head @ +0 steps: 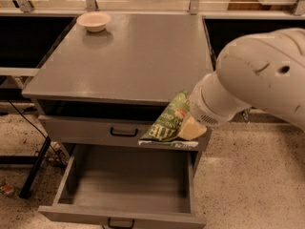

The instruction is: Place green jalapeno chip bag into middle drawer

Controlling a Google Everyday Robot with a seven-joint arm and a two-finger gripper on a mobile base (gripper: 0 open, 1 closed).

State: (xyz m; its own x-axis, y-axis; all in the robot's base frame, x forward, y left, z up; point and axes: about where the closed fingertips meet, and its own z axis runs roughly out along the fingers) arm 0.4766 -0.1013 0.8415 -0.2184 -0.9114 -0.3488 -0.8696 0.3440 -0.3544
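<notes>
The green jalapeno chip bag [167, 122] hangs pale strip down in front of the cabinet's upper drawer front, right of centre. My gripper [191, 126] is shut on the bag's right side; one cream finger [195, 128] shows, and the big white arm hides the rest. The middle drawer [125, 213] is pulled wide open below, its grey inside bare. The bag hangs over the drawer's back right part, above its rim.
The grey cabinet top [138, 56] carries a small cream bowl [94, 21] at its back left. The upper drawer front [90, 127] with a black handle is slightly open. Black table legs and cables stand on the speckled floor at left.
</notes>
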